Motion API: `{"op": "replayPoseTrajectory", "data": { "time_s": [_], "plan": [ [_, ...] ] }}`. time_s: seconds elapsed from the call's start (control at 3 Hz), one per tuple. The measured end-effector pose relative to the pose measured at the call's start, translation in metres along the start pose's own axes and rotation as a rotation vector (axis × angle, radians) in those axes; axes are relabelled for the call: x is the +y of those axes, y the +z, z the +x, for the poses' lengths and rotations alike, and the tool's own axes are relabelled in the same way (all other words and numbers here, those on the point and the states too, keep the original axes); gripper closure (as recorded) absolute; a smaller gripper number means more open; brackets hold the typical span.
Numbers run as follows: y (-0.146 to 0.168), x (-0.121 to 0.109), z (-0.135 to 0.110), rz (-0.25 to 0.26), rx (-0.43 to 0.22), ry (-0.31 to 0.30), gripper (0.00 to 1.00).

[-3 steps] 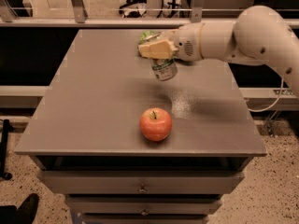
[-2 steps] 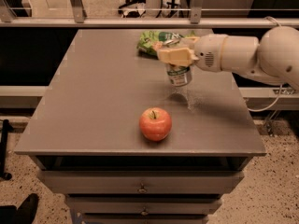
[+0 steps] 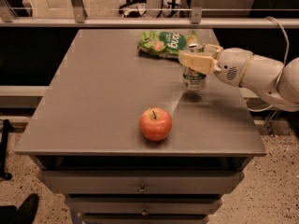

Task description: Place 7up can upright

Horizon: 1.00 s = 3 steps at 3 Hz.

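Note:
The 7up can (image 3: 194,80), silver-white with green markings, is upright at the right side of the grey table (image 3: 93,101), its base at or just above the tabletop. My gripper (image 3: 196,56) comes in from the right and is shut on the can's upper half. One tan finger (image 3: 190,60) lies across the front of the can and the other shows behind it. The white arm (image 3: 252,71) reaches back off the table's right edge.
A red apple (image 3: 155,124) sits near the table's front edge, left of and in front of the can. A green crinkly snack bag (image 3: 164,43) lies at the back, just behind and left of the gripper. Drawers (image 3: 140,188) are below the tabletop and a metal rail (image 3: 140,22) runs behind it.
My gripper has carried the can to the right and down, from above the table's middle back to its right side. The snack bag now shows fully. The apple has not moved.

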<state>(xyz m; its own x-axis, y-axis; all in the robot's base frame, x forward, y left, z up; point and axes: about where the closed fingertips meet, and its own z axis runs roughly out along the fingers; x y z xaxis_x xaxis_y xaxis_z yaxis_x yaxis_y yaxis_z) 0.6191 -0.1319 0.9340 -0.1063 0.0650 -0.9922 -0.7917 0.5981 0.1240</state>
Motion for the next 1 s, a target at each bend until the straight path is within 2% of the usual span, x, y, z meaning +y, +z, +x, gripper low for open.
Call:
{"op": "replayPoseTrajectory", "data": {
  "time_s": [0.33, 0.67, 1.0],
  "plan": [
    [-0.002, -0.0008, 0.0014, -0.005, -0.01, -0.003, 1.0],
    [-0.0014, 0.0026, 0.0046, -0.046, -0.021, -0.018, 1.0],
    [-0.0041, 0.0051, 0.0065, -0.106, -0.031, -0.06, 1.0]
  ]
}}
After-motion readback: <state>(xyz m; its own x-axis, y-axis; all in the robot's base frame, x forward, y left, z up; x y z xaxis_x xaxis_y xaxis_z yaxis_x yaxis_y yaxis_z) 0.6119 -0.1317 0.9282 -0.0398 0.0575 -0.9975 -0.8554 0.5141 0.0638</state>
